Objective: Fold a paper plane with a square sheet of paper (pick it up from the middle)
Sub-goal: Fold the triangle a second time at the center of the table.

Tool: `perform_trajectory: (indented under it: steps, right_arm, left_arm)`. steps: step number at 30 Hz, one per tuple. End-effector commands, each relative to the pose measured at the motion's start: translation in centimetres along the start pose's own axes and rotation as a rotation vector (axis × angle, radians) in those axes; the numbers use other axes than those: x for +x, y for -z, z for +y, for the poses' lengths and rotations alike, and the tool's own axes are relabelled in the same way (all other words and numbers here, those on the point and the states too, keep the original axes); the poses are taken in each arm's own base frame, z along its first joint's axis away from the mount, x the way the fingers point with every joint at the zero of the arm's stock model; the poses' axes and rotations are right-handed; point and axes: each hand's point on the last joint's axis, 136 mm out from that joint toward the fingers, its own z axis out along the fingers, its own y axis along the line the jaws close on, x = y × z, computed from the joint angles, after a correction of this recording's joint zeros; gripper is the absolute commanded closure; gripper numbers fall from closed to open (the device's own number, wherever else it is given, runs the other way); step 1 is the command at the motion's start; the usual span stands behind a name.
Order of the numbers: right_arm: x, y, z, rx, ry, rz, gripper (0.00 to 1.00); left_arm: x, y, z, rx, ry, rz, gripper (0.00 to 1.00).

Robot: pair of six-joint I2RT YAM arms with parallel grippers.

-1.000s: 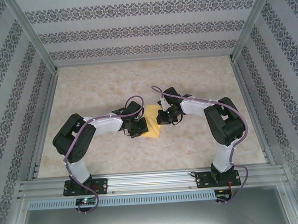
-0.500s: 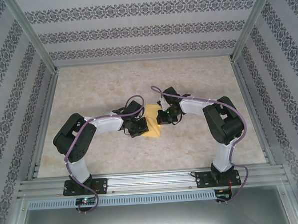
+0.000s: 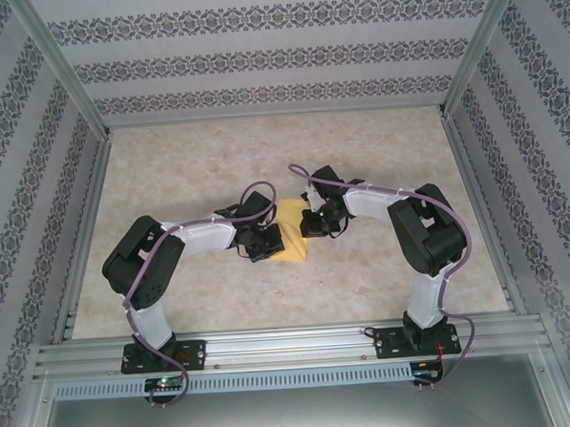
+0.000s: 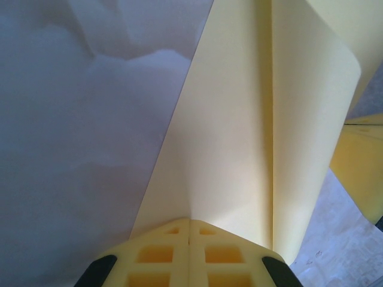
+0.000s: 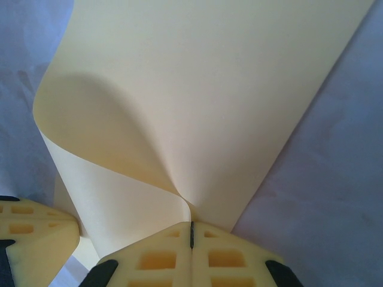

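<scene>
The left gripper (image 4: 190, 222) is pinching one edge of the yellow sheet of paper (image 4: 239, 149), its fingers pressing together on it. Opposite it, the right gripper (image 5: 191, 224) is clamping the other edge, where the paper is curling over. The sheet is sitting mid-table (image 3: 384, 275) between both grippers.

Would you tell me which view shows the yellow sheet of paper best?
The right wrist view: the sheet of paper looms large, curl clear, pinched by the shut right gripper. The left wrist view shows a creased part held by the left gripper. From above it looks small, partly covered by both grippers.
</scene>
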Motion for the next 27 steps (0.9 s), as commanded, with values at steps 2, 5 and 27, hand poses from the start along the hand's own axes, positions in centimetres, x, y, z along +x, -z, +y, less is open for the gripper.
perform_trajectory:
  steps: [2, 5, 27]
  right_arm:
    - [-0.50, 0.10, -0.67, 0.023, -0.004, 0.002, 0.96]
    - [-0.47, 0.34, -0.51, 0.022, -0.003, 0.000, 0.95]
    - [-0.89, -0.06, -0.71, 0.030, 0.009, 0.011, 0.95]
  left_arm:
    - [0.65, -0.59, 1.66, -0.077, -0.002, 0.021, 0.97]
    - [0.62, -0.47, 1.59, -0.076, -0.003, 0.019, 0.96]
    - [0.66, -0.53, 1.57, -0.077, -0.007, 0.024, 0.97]
